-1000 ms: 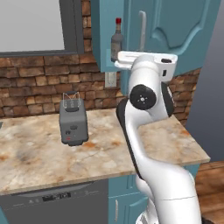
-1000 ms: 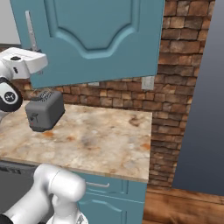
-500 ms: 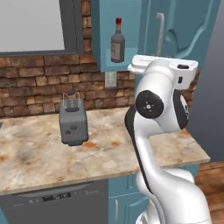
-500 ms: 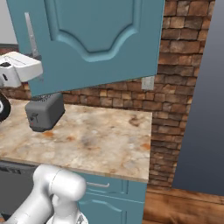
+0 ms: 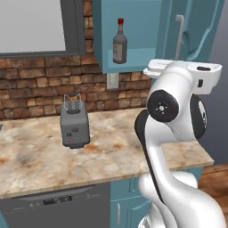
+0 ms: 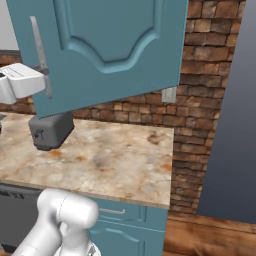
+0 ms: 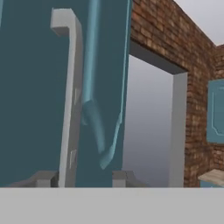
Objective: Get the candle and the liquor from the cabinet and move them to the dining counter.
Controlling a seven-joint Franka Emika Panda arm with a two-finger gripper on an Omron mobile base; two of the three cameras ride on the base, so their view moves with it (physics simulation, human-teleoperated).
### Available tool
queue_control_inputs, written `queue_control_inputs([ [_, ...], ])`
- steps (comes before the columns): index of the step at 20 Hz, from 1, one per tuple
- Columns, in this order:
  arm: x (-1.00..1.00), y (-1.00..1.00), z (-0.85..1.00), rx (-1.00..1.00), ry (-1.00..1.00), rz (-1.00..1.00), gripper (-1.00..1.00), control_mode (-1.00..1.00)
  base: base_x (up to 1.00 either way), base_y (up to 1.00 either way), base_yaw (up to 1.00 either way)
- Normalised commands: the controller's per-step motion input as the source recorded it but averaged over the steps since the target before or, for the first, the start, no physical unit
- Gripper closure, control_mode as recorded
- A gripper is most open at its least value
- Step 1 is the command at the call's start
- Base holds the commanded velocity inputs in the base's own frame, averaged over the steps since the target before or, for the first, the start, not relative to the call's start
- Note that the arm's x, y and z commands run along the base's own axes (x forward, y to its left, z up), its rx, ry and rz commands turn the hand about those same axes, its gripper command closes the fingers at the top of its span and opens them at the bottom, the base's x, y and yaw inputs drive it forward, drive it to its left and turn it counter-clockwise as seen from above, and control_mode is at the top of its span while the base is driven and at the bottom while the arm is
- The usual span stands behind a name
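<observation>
Up at the cabinet door point(image 6: 110, 50), the claw point(image 7: 83, 177) sits right at the silver bar handle point(image 7: 70, 100). Tips are spread a little, one on each side of the handle's lower end; can't tell if either touches it. Nothing is gripped.

Door is swung open, and the robot's hand is level with the handle's lower part.

Bottle point(image 5: 119, 42) stands upright on the cabinet shelf point(image 5: 129, 67), left of the door: dark glass, red cap, label on front. Can't make out a candle on that shelf.

Below the cabinet, a socket point(image 5: 111, 80) sits on the brick wall point(image 5: 40, 89). Toaster point(image 5: 74, 124) stands on the marbled table point(image 5: 40, 160) under the cabinet and to its left, well apart from the bottle. Dishwasher front point(image 5: 58, 207) is under the table edge.
</observation>
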Motion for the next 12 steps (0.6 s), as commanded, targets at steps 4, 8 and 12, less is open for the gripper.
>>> queue_control_inputs([
  [4,-0.05,-0.34,0.00,0.00,0.00,0.00,1.00,-1.00,0.00,0.00,0.00],
  [8,-0.02,-0.42,0.00,0.00,0.00,0.05,1.00,-1.00,0.00,0.00,0.00],
  [12,-0.06,-0.49,0.00,0.00,0.00,0.07,1.00,-1.00,0.00,0.00,0.00],
])
